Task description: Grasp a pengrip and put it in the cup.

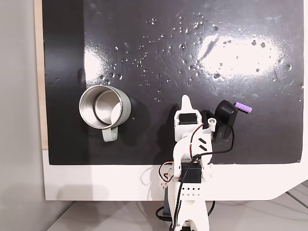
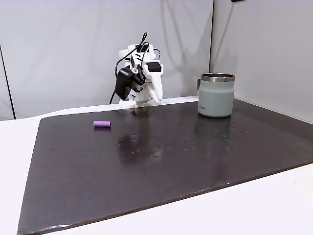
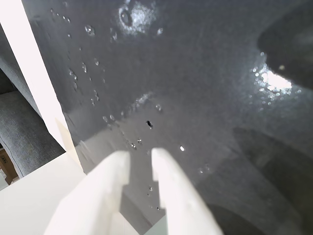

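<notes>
The purple ribbed pengrip [image 1: 243, 108] lies on the black mat, right of the arm in a fixed view from above and left of it in the side fixed view [image 2: 102, 124]. The grey-green cup [image 1: 103, 107] with its steel inside stands upright to the left, handle toward the mat's near edge; from the side the cup [image 2: 215, 95] stands at the right. My white gripper [image 1: 186, 100] is folded back over the arm's base, between the two and touching neither. In the wrist view the gripper [image 3: 139, 154] is shut, with a thin slit between its fingers [image 3: 115, 171] and nothing in it.
The black mat [image 1: 192, 57] is glossy with small specks and bright glare patches. It lies on a white table [image 2: 254, 205]. A black wrist camera [image 1: 224, 113] sticks out beside the arm, close to the pengrip. A wall rises behind the table.
</notes>
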`<state>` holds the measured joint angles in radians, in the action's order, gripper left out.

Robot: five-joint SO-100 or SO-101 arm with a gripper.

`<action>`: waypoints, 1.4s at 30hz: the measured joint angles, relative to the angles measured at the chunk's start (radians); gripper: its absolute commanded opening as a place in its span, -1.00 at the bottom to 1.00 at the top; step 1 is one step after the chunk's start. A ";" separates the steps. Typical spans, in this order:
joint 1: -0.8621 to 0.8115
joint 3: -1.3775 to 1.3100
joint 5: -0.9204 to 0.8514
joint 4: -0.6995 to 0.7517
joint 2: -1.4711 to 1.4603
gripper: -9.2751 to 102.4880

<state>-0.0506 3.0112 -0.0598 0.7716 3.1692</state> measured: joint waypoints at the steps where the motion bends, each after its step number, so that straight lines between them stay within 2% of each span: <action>1: 0.000 0.000 0.000 0.000 0.000 -0.83; 17: -0.012 -0.005 0.009 0.011 0.000 -0.83; 21: -0.038 -0.101 0.000 0.058 0.000 -0.83; 33: -0.080 -0.686 -0.031 0.347 -0.291 -0.83; 42: -0.259 -1.063 -0.031 0.624 -0.566 -0.82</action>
<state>-0.3099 1.9482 -0.0905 1.3959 2.6032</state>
